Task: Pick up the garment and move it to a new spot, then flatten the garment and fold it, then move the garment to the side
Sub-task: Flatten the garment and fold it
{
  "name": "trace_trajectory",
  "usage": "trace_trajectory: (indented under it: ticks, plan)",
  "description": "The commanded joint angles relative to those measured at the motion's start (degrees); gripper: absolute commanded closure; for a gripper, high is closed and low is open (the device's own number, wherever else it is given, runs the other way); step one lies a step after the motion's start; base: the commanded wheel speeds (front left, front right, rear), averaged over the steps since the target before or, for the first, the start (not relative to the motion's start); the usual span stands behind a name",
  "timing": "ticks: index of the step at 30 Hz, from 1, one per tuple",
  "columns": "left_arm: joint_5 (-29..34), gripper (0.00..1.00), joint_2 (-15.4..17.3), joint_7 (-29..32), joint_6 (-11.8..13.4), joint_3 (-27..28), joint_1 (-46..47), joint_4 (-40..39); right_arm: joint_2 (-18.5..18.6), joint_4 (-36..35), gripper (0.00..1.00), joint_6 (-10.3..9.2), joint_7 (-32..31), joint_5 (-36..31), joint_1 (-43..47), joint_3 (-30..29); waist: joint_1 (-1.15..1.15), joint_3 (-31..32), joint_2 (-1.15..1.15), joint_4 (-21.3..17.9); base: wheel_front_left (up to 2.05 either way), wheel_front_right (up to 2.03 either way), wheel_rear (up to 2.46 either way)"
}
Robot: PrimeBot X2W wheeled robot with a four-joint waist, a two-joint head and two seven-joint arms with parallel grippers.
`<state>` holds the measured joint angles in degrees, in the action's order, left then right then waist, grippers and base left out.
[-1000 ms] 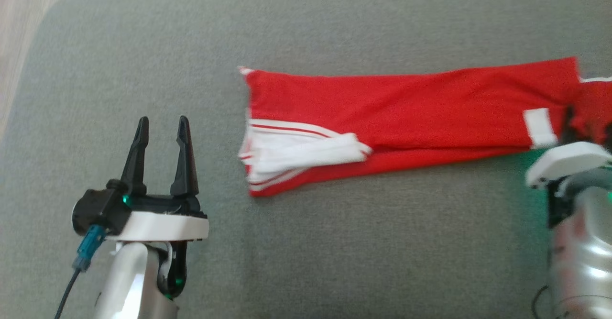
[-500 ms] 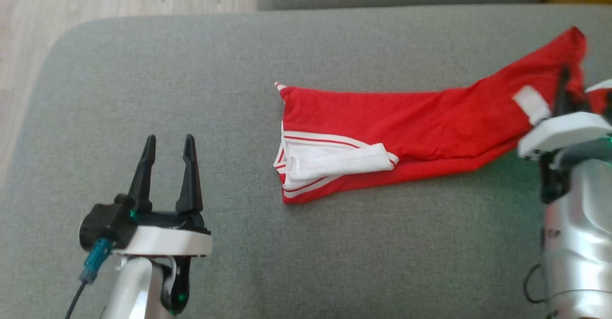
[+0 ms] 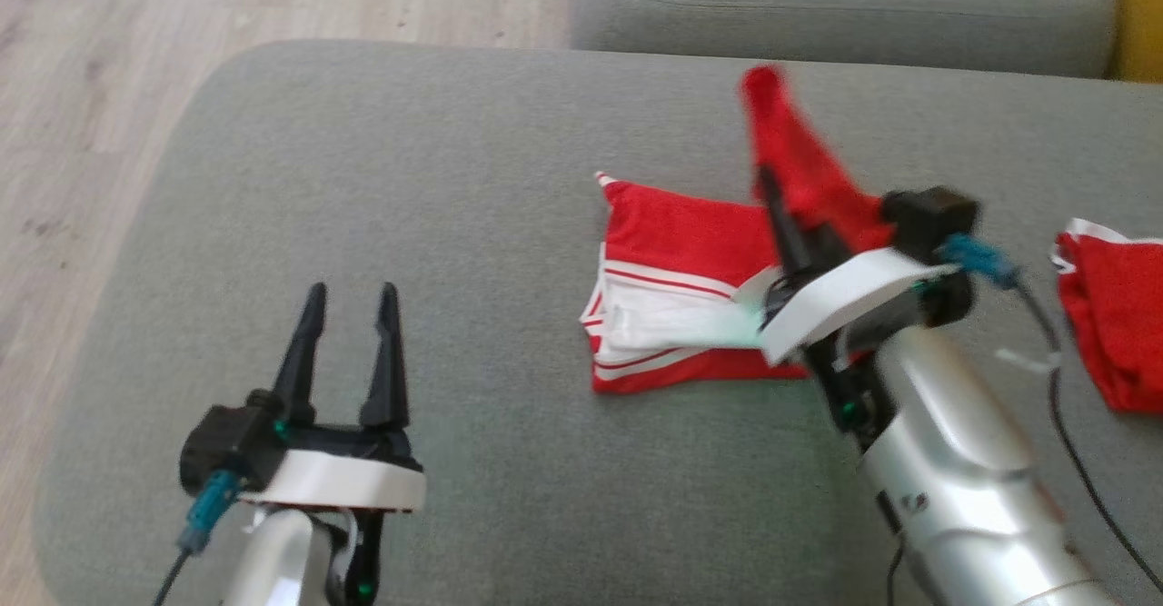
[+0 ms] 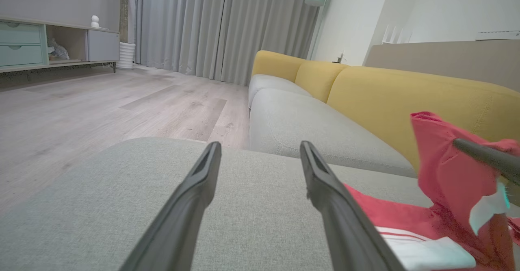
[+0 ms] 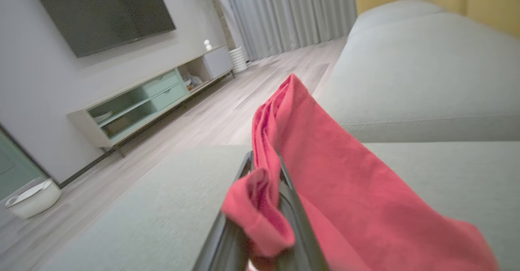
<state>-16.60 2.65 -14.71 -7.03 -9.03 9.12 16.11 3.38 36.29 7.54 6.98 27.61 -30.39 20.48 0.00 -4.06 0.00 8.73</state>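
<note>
A: Biggest thing first?
B: Grey cushion, under everything. Wood floor is off its left edge.

A: Where's the garment?
B: The garment is mid-cushion, folded into a narrow red strip. The end with white striped trim lies flat, toward the left. The other end is up off the cushion and bent back over the flat part, blurred in the head view.

A: What's lifting it?
B: The right gripper. Its fingers are pinched together on that raised end, and in the right wrist view red mesh bunches between them and drapes off to the side.

A: Left one?
B: The left gripper sits low left over bare cushion, fingers spread apart, empty, well apart from the garment.

A: Anything smaller?
B: A red cloth with white edging at the right edge of the head view, beyond the right arm. It's not touching the garment.
</note>
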Motion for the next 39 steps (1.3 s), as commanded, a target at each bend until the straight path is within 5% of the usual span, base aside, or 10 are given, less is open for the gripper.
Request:
trace_trajectory:
  ticks: [1, 14, 15, 23, 26, 39]
  plan:
    - [-0.2, 0.0, 0.2, -0.3, 0.3, 1.2, 2.0, -1.7, -0.5, -1.1, 1.0, -0.05, 0.2, 1.0, -1.3, 2.1, 0.0, -0.3, 0.0, 1.1, 0.0, 0.0, 0.0]
    - [-0.9, 0.0, 0.2, -0.3, 0.7, 0.4, 2.4, -1.1, -0.5, 9.7, 0.97, -0.05, 3.6, 3.0, -3.8, 14.3, 0.0, -2.1, 0.0, 5.2, 0.0, 0.0, 0.0]
    - [-0.9, 0.0, 0.2, -0.3, 0.7, 0.4, 2.3, -1.1, -0.5, 10.0, 0.0, -0.05, 3.9, 3.0, -4.1, 14.8, 0.0, -2.1, 0.0, 5.2, 0.0, 0.0, 0.0]
    - [-0.7, 0.0, 0.2, -0.3, 0.9, 1.3, 2.6, -1.5, -0.5, 6.8, 0.0, -0.05, 5.9, 7.2, -5.4, 19.0, 0.0, -2.2, 0.0, 3.1, 0.0, 0.0, 0.0]
    - [-0.2, 0.0, 0.2, -0.3, 0.7, 1.5, 2.7, -1.7, -0.5, 7.0, 0.0, -0.05, 7.6, -0.1, -8.0, 17.9, 0.0, -1.8, 0.0, 1.2, 0.0, 0.0, 0.0]
    - [1.8, 0.0, 0.2, -0.3, 0.8, 4.7, 0.8, -3.9, -0.5, -7.2, 0.0, -0.05, 8.0, -26.3, 4.2, -10.3, 0.0, -0.3, 0.0, -7.8, 0.0, 0.0, 0.0]
